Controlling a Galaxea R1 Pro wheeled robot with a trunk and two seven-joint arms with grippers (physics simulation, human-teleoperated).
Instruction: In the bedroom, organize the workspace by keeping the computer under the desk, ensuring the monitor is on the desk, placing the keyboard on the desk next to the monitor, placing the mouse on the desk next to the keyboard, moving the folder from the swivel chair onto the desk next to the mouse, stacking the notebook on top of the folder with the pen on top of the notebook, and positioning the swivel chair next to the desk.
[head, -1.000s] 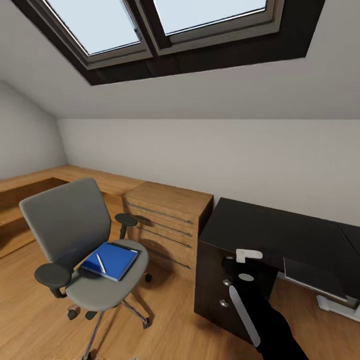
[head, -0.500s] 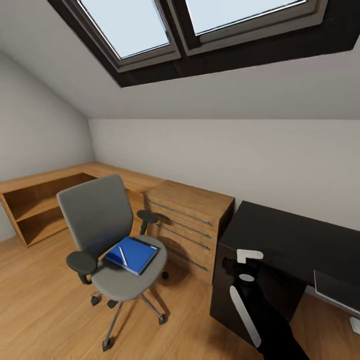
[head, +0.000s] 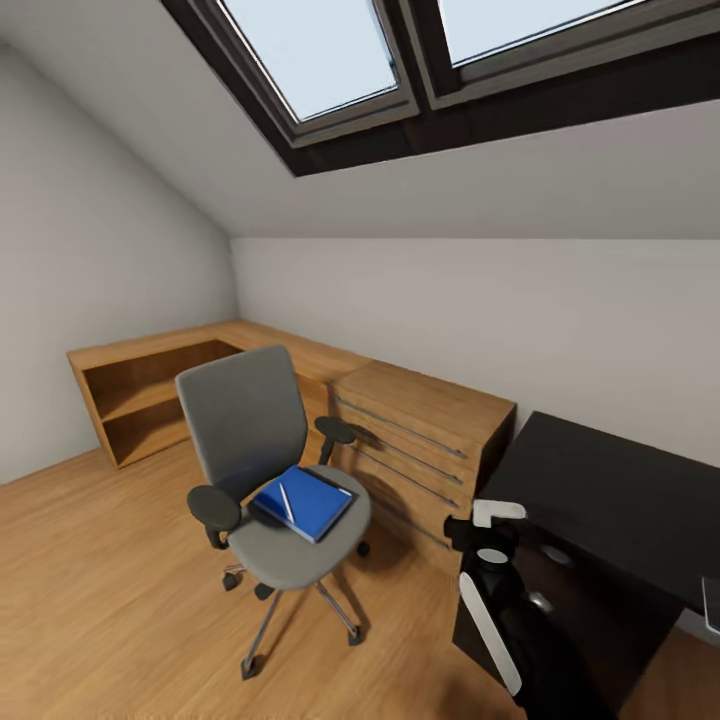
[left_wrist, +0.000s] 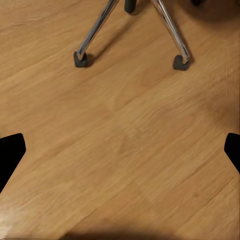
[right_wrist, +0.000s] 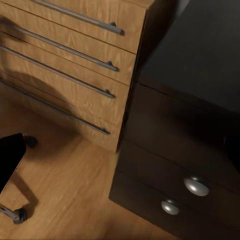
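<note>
With both jaws empty and spread apart, the blue folder (head: 303, 501) with the pen (head: 285, 502) on top is seen lying on the swivel chair (head: 270, 470), well apart from the desk (head: 610, 500), presumably awaiting pickup.

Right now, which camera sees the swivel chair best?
The head view: the whole swivel chair shows, with a blue folder and pen on its seat. The left wrist view catches two chrome legs and casters, the right wrist view two casters and part of a chrome leg.

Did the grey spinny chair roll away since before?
No. The grey padded swivel chair keeps its spot beside the light wooden drawer chest; the camera turned.
</note>
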